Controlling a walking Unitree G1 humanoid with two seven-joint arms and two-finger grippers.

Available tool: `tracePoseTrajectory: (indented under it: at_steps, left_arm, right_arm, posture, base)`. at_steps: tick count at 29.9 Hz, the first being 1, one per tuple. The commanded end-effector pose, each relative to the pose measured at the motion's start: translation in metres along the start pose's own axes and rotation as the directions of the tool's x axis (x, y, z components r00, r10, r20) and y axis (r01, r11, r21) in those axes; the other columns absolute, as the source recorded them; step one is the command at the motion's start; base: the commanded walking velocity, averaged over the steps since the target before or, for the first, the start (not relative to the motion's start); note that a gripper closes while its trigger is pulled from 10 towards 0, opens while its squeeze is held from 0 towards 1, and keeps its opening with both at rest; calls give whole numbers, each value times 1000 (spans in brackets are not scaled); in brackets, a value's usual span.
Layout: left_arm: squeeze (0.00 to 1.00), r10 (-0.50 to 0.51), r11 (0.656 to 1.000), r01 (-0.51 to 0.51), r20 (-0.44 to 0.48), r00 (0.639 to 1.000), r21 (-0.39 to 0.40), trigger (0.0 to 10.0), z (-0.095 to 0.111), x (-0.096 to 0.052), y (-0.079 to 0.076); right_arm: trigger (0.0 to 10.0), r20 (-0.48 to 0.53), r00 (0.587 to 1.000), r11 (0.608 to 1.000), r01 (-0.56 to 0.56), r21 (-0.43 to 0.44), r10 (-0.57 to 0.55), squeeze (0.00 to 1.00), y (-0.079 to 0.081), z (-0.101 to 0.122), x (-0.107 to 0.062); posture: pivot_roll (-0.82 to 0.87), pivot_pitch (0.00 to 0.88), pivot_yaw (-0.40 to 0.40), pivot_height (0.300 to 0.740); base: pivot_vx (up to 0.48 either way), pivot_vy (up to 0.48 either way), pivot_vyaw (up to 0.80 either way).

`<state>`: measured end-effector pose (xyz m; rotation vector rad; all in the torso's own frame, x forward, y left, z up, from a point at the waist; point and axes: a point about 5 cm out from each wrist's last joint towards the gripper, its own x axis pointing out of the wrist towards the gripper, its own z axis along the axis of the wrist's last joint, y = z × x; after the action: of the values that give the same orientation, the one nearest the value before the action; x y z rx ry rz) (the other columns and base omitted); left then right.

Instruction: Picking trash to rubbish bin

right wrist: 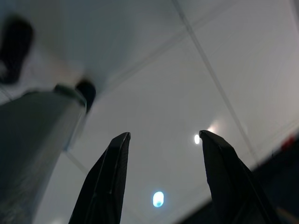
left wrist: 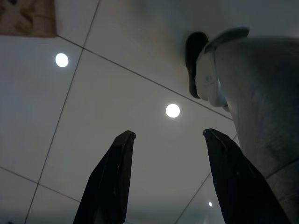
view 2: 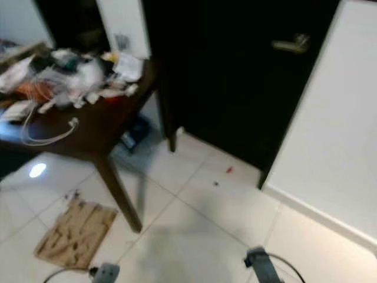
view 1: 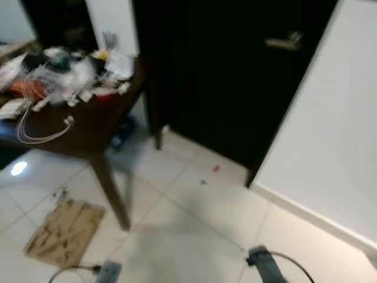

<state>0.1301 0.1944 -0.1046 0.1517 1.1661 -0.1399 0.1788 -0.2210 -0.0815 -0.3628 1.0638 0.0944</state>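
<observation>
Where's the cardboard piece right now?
The cardboard lies flat on the tiled floor at the robot's lower left in the eye views, just left of the table leg.

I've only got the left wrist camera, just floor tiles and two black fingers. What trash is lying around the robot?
Observer: A torn piece of brown cardboard lies flat on the white tile floor, beside the near leg of a dark wooden table.
Operator: Anything smaller on the floor?
Observer: A small red scrap lies farther ahead, near the dark door.
Operator: Is the right gripper holding anything?
Observer: No, the right gripper hangs open over bare tile, nothing between its fingers.
Operator: Do you see a bin?
Observer: I can't make one out; the tabletop holds a blurred clutter of cables and papers.
</observation>
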Motion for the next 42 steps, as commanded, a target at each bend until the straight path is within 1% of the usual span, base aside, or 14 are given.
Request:
tracePoseTrajectory:
  at_steps: [1,9,16,26,42]
  left_arm:
    - [0,-18,1000,18,-30,999,-7,10000,-9,0,-6]
    - [0,-19,1000,19,-22,1000,-2,10000,-6,0,-6]
    - [0,-22,1000,22,-29,999,-3,10000,-9,0,-7]
    - [0,-26,1000,26,-32,999,-13,10000,-10,0,-8]
    - [0,-26,1000,26,-19,999,-13,10000,-5,1,-9]
  right_arm:
    - [10000,-29,1000,1000,-4,16,5,0,0,-11,-1]
    - [10000,-22,1000,1000,-9,26,10,0,0,-11,-1]
    - [10000,-25,1000,1000,-14,28,15,0,0,-13,-2]
    - [10000,-25,1000,1000,-17,24,17,0,1,-15,-2]
    - [10000,-24,1000,1000,-18,12,18,0,-2,-15,-2]
  posture:
    - [43,68,-15,740]
    - [42,70,-16,740]
    - [40,76,-17,740]
    - [38,75,-25,740]
    - [34,61,-30,740]
  base:
    - [0,0,769]
    - [0,0,769]
    - [0,0,769]
    - [0,0,769]
    - [0,0,768]
